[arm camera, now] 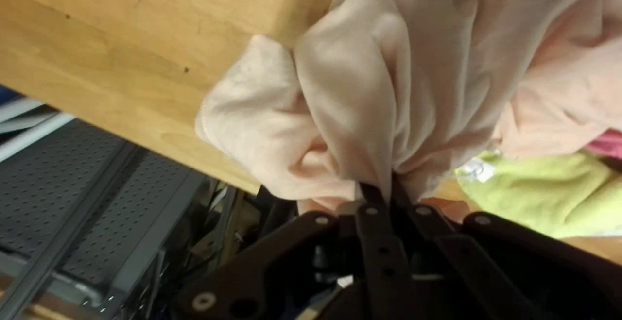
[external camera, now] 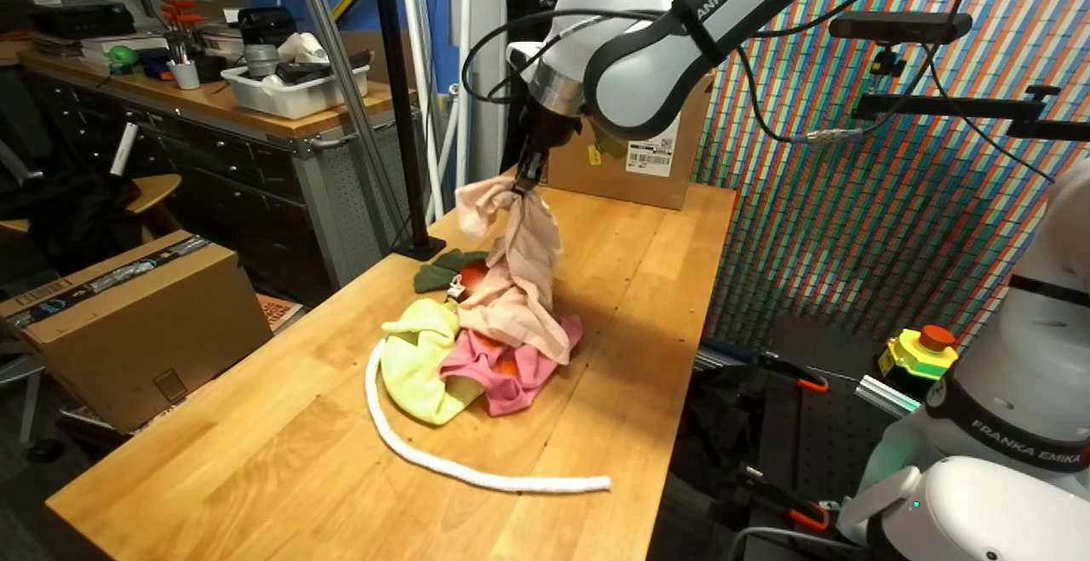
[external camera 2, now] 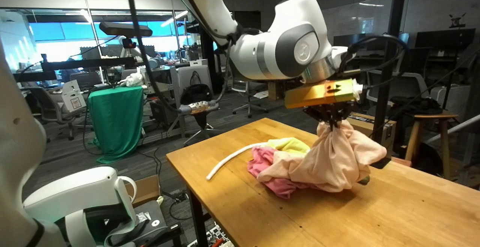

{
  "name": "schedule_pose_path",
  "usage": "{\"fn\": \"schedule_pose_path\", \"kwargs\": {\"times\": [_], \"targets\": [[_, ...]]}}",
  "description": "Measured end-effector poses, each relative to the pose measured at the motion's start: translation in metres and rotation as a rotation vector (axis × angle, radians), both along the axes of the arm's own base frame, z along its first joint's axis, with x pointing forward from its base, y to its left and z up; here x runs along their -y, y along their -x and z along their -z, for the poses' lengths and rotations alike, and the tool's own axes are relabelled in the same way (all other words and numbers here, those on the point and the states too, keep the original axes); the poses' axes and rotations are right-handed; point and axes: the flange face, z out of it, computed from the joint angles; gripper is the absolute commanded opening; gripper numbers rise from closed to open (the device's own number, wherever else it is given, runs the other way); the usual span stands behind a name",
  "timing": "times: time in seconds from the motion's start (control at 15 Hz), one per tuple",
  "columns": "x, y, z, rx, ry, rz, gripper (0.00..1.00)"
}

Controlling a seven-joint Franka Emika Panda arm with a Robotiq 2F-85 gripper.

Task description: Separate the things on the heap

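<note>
I am pinching the peach cloth (external camera: 521, 276) in my hand (arm camera: 386, 191) above the tabletop (external camera: 315, 450) — its lower folds are lying over the pink cloth (external camera: 521, 391).

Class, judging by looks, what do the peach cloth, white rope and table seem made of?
Peach cloth: soft matt fabric, perhaps cotton; it gathers in folds. White rope: probably textile, matt; it curves smoothly without shine. Table: apparently wood with a slight sheen; grain and pale highlights show.
</note>
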Motion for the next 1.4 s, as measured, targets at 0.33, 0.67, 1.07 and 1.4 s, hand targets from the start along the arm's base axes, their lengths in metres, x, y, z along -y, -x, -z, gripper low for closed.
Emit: {"fn": "schedule_pose_path", "kwargs": {"times": [0.33, 0.67, 1.07, 1.4], "targets": [[0.013, 0.023, -0.088, 0.218, 0.017, 0.11, 0.06], [0.03, 0.054, -0.161, 0.419, 0.052, 0.235, 0.05], [0.054, 0.091, -0.205, 0.609, 0.168, 0.388, 0.05], [0.088, 0.11, -0.201, 0.655, 0.271, 0.555, 0.05]]}}
